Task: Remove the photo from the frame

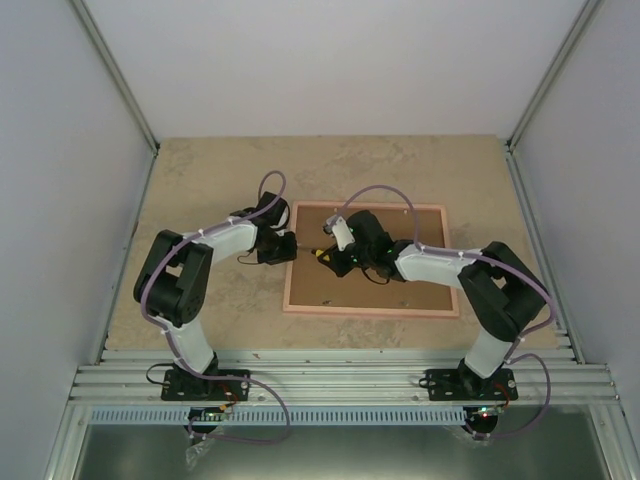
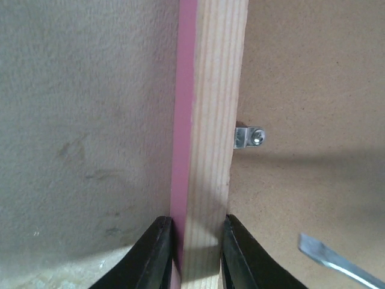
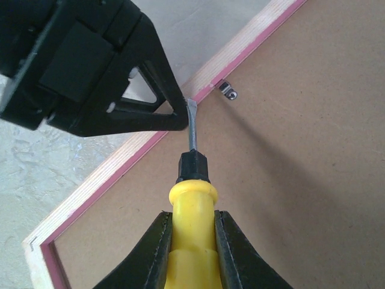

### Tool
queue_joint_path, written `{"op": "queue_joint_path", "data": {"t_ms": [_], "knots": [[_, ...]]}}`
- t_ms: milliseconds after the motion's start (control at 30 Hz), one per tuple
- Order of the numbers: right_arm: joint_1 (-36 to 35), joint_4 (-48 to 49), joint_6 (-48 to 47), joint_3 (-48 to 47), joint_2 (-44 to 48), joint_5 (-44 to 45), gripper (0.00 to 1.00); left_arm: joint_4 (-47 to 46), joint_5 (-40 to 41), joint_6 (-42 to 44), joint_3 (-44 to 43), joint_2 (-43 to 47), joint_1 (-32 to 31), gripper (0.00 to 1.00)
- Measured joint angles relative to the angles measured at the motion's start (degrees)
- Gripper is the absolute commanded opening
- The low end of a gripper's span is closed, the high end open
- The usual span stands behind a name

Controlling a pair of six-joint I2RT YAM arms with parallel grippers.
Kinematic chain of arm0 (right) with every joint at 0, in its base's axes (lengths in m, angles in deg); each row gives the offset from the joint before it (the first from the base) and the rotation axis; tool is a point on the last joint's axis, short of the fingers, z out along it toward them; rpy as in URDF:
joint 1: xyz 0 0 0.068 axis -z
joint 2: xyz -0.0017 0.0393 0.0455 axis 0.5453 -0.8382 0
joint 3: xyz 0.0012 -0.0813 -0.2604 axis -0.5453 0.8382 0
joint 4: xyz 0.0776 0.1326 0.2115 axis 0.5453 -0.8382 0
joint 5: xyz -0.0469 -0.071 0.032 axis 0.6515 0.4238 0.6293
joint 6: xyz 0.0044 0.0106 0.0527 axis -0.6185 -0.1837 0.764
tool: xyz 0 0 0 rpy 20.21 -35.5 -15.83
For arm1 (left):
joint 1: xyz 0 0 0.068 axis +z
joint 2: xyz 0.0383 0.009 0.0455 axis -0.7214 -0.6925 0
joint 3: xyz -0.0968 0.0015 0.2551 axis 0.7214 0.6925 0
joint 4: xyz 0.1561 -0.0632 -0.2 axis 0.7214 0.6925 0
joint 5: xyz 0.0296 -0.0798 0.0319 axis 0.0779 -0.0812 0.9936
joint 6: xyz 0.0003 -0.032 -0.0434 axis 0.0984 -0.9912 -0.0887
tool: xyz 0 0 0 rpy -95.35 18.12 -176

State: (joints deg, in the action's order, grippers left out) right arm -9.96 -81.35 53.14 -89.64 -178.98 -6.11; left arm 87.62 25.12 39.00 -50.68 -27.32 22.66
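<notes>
Frame [image 1: 400,297]: lies back-up on table [image 1: 200,190], brown board [image 1: 330,285] showing. Left gripper [image 2: 195,227]: pinches the frame's left rail, one finger pressed against each side, near a metal clip [image 2: 249,137]. Right gripper [image 3: 192,226]: clamps tight on a yellow screwdriver [image 3: 191,201], blade tip at the rail's inner edge.

Right claw [image 3: 192,215] tight around yellow screwdriver [image 3: 192,198], blade tip at the frame [image 3: 90,191]'s pale wooden rail.
</notes>
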Motion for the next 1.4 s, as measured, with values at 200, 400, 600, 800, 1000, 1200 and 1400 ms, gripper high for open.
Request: {"op": "queue_joint_path", "data": {"t_ms": [200,400,600,800,1000,1200,1400], "knots": [[0.00,0.28,-0.04,-0.55,-2.62,-0.31,0.01,-0.11,0.07,-0.02,0.63,0.55,-0.37,0.16],[0.00,0.48,-0.09,-1.33,-4.44,-0.37,0.00,-0.04,0.13,0.09,0.63,0.55,-0.39,0.12],[0.00,1.11,-0.13,-2.93,-6.56,-0.46,0.00,0.15,0.28,0.48,0.50,0.55,-0.46,0.09],[0.02,1.14,0.07,-4.52,-7.30,1.07,0.00,0.52,0.33,0.66,0.20,0.44,-0.50,0.07],[0.13,1.51,0.33,-5.68,-8.37,2.51,0.00,0.92,0.33,0.74,-0.07,0.33,-0.55,0.06],[0.13,1.95,0.50,-5.75,-9.01,2.36,0.00,0.92,0.33,0.74,-0.07,0.33,-0.57,0.05],[0.13,2.14,0.48,-5.66,-8.96,1.84,0.00,0.92,0.33,0.74,-0.07,0.33,-0.57,0.05]]}}
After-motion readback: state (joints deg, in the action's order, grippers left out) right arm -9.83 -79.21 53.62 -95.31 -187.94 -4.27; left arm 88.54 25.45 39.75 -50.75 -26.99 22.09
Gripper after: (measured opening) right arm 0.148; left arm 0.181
